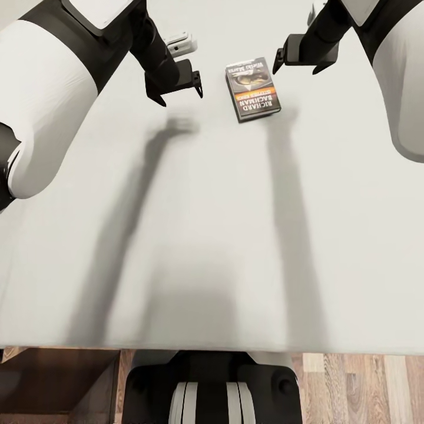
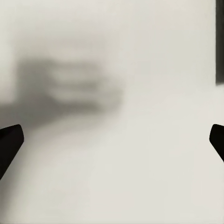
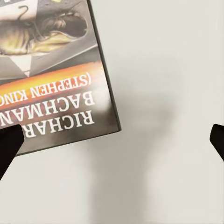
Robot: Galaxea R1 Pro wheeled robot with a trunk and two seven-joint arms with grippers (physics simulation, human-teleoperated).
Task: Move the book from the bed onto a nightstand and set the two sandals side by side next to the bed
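Observation:
The book [image 1: 252, 89] lies flat on the off-white mattress of the bed [image 1: 212, 247], a dark paperback with an orange band and white lettering. My right gripper [image 1: 299, 60] hangs open just above and to the right of it, holding nothing. In the right wrist view the book [image 3: 51, 79] sits under one side of the open fingers, with one fingertip [image 3: 9, 147] over its corner. My left gripper [image 1: 178, 89] hovers open over bare mattress to the left of the book. The left wrist view looks at plain mattress [image 2: 140, 163] between its fingertips [image 2: 9, 142].
The mattress's near edge runs across the lower head view, with wood-plank floor [image 1: 359, 386] beyond it and my base [image 1: 212, 388] against the bed. A dark brown piece of furniture or frame [image 1: 53, 383] sits at the lower left. A small white object [image 1: 181, 42] lies behind the left gripper.

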